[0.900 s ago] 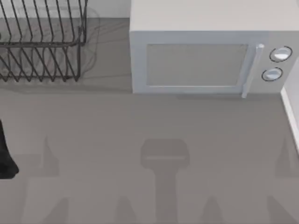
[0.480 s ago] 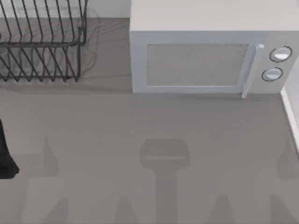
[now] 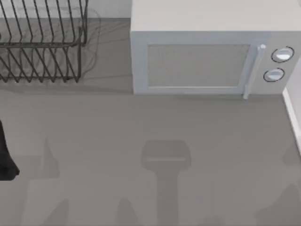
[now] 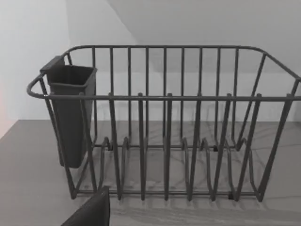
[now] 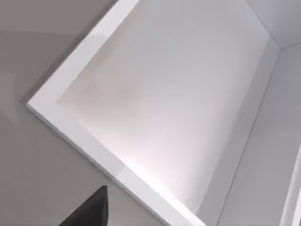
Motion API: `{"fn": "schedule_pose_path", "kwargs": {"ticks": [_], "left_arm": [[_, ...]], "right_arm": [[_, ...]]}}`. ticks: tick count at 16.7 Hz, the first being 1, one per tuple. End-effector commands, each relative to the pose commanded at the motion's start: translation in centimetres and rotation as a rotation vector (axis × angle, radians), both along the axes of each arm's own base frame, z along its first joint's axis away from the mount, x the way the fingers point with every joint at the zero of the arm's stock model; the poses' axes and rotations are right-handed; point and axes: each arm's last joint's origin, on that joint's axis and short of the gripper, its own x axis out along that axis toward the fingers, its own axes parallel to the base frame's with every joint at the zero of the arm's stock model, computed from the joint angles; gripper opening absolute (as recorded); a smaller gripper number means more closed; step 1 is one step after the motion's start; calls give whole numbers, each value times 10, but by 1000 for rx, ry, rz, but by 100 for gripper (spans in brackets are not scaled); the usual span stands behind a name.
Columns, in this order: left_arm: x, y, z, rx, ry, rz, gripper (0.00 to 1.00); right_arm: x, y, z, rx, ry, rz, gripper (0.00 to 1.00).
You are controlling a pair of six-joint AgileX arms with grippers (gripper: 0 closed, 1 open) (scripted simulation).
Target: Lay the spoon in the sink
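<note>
The spoon is out of view. The sink (image 5: 178, 99) is a white basin with a raised rim, seen close up in the right wrist view; its rim (image 3: 292, 113) runs along the top view's right edge. A dark part of my right gripper (image 5: 89, 209) hangs over the grey counter just beside the sink's rim. A dark part of my left gripper (image 4: 91, 212) faces the wire dish rack (image 4: 164, 122). My left arm (image 3: 5, 157) sits at the far left edge of the top view.
The wire dish rack (image 3: 40, 42) stands at the back left, with a dark cutlery cup (image 4: 70, 113) hung on one end. A white microwave (image 3: 207, 52) with its door shut takes up the back middle and right. Arm shadows lie on the grey counter (image 3: 141, 117).
The shadows at the counter's front right have slid toward the bottom right corner. The left arm and everything on the counter stay where they were.
</note>
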Motion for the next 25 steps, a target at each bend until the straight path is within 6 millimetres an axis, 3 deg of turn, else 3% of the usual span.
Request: {"fn": "schedule_pose_path", "kwargs": {"ticks": [5, 10, 16, 23, 25], "left_arm": [[0, 0, 0, 0, 0, 0, 100], [0, 0, 0, 0, 0, 0, 100], [0, 0, 0, 0, 0, 0, 100], [0, 0, 0, 0, 0, 0, 100], [0, 0, 0, 0, 0, 0, 100]], "right_arm": [[29, -15, 0, -297, 462, 387, 100], [59, -32, -1, -383, 742, 775, 100], [82, -47, 0, -407, 836, 1051, 100], [83, -47, 0, -411, 837, 1070, 100], [84, -47, -9, -406, 842, 1070, 100]]}}
